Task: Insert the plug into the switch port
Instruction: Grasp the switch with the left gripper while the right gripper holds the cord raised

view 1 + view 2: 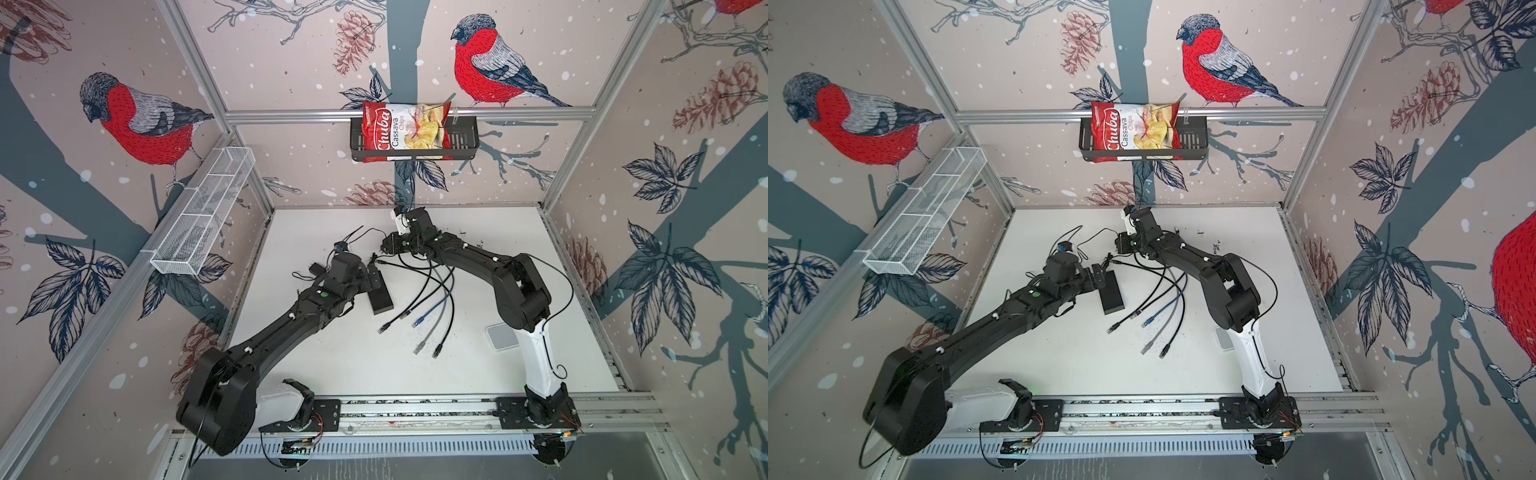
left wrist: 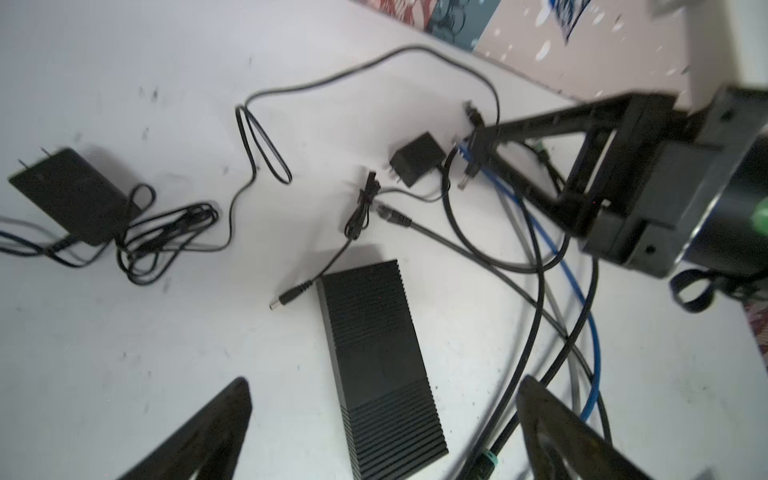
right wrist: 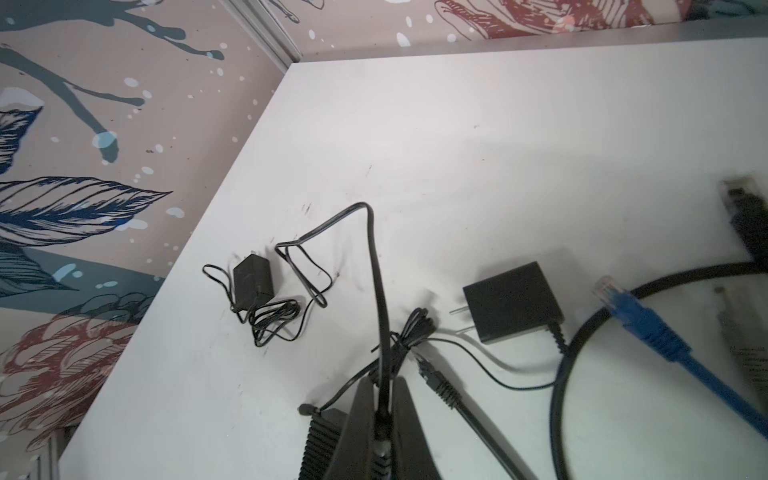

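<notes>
Switch [image 2: 382, 365], a black ribbed box, lay flat near the middle of the desk [image 1: 316, 357], a little toward its left edge in both top views. Barrel plug [image 2: 286, 298] lay on the desk just beside one corner of the switch, outside any port; whether the two touched could not be told. Its thin lead ran through a tied bundle to the small adapter [image 2: 415, 164], which lay with its prongs showing, farther toward the far edge.

Left gripper [image 2: 384, 382] hung above the switch with its jaws wide apart and nothing between them. In the left wrist view its fingers [image 2: 216, 428] framed the box on either side. Right gripper [image 3: 382, 384] reached in from the right side with its jaws together, clamped on a black cable [image 3: 376, 270]. That cable rose from the grip, arched over the desk, folded into a loop and led toward the large adapter [image 3: 251, 278]. This adapter lay beside its own coiled lead near the left edge, toward the far left corner. Which part of the cable sat inside the grip could not be told.

Network cables [image 1: 436, 352] fanned from beneath the right arm toward the near edge, among them one blue cable [image 3: 648, 328]. White pad [image 1: 500, 336] lay toward the right edge, partly behind the right arm. Chip bag [image 1: 405, 126] stood in a black basket [image 1: 465, 141] on the far wall.
</notes>
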Tool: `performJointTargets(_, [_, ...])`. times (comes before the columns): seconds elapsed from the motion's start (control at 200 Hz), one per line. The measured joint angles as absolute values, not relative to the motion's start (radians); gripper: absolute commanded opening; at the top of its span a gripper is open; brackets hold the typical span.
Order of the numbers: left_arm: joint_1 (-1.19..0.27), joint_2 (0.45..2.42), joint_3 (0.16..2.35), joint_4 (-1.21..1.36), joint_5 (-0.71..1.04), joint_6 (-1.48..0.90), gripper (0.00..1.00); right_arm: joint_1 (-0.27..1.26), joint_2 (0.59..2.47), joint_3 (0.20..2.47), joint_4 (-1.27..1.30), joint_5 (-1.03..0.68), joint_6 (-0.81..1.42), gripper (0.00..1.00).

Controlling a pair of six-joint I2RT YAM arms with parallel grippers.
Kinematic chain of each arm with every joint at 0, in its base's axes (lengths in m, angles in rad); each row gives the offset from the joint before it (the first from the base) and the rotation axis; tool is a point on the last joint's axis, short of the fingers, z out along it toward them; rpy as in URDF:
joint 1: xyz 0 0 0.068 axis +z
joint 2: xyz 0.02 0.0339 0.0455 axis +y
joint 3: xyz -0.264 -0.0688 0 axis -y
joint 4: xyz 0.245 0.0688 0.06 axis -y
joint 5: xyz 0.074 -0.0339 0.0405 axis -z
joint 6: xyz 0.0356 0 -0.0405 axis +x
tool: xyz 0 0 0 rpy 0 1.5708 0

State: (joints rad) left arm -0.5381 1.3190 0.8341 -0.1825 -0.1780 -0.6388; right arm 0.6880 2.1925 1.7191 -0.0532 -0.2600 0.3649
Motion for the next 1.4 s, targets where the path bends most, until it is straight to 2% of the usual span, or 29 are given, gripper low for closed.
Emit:
performJointTargets(0.31, [-0.599, 1.570, 1.044, -0.402, -0.217, -0.759, 0.98, 0.633, 2.196, 1.701, -0.098, -0.191, 0.315, 0.03])
performJointTargets(0.991, [-0.599, 1.956, 1.325, -0.595, -0.264, -0.804, 0.95, 0.556, 2.163, 1.528, -0.004, -0.262, 0.287, 0.02])
performJointTargets(1.261, [-0.569, 1.981, 1.327, -0.596, -0.253, -0.792, 0.82, 0.553, 2.161, 1.498, 0.023, -0.274, 0.288, 0.02])
performJointTargets(1.401, [-0.568, 1.980, 1.311, -0.556, -0.232, -0.788, 0.62, 0.550, 2.160, 1.497, 0.027, -0.281, 0.288, 0.02])
